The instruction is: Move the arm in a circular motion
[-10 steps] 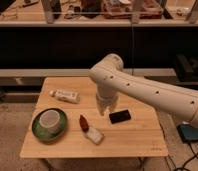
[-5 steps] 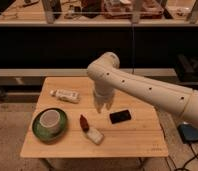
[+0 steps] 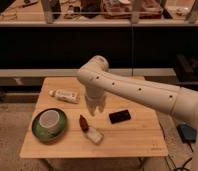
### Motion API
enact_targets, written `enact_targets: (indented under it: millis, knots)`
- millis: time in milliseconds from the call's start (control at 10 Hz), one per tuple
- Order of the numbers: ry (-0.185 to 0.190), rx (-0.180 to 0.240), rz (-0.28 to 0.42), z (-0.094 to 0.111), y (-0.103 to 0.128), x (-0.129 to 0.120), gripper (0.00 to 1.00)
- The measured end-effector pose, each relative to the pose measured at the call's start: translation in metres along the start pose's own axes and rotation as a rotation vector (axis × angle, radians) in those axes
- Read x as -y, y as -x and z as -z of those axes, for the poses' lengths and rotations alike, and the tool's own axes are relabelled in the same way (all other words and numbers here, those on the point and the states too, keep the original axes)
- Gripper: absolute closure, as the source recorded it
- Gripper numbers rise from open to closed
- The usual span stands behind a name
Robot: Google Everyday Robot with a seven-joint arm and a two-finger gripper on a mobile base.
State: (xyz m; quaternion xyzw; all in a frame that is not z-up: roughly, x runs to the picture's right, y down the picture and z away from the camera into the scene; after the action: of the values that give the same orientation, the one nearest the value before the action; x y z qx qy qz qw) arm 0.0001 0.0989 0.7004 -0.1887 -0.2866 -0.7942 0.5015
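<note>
Centrally, my arm point(image 3: 142, 92) enters from the right edge of the camera view, bends at its rounded elbow point(image 3: 94, 70) and drops a short way to my gripper point(image 3: 93, 106). The gripper points down and hangs above the wooden surface point(image 3: 137, 142), apart from everything lying on it. Whether it is parted or closed does not show from this angle; it appears to carry nothing.

Objects on the surface, left to right:
- A green plate point(image 3: 36, 131) with a white cup point(image 3: 48, 119) standing in it, near the left front corner.
- A white tube point(image 3: 64, 95) lying flat, just left of the gripper.
- A small red-brown item point(image 3: 83, 122) and a small white item point(image 3: 94, 135), touching or nearly so, in front of the gripper and below it.
- A black slab point(image 3: 120, 116) lying flat, to the right of the gripper.

Step in hand, as I judge it: the sweep itself. The task asks for no grasp, only that the arm trace a circle in free air, and the gripper's place above the middle of the surface fits a point somewhere on that loop. How much of the circle is done cannot be read from one moment.

The next move calls for a smooth curving path at an even height, bending round rather than running straight. The main hazard is a dip: the cup stands tallest, and the two small items lie closest beneath, so I should hold clearance over both.
</note>
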Motion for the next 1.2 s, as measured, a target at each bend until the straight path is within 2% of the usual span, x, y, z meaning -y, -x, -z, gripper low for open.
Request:
enact_targets:
  millis: [100,400,500,700,900,1200]
  knots:
    - [0.001,-0.008,-0.007,0.005,-0.001,-0.007,0.59]
    - [0.018,0.000,0.069,-0.003,-0.006,-0.041,0.59]
    - [0.015,0.008,0.057,-0.005,-0.002,-0.047,0.59]
    - [0.005,0.015,0.043,-0.006,0.007,-0.038,0.59]
    - [-0.006,0.001,0.050,-0.007,0.006,-0.025,0.59]
    - [0.015,-0.006,0.079,-0.001,0.013,-0.049,0.59]
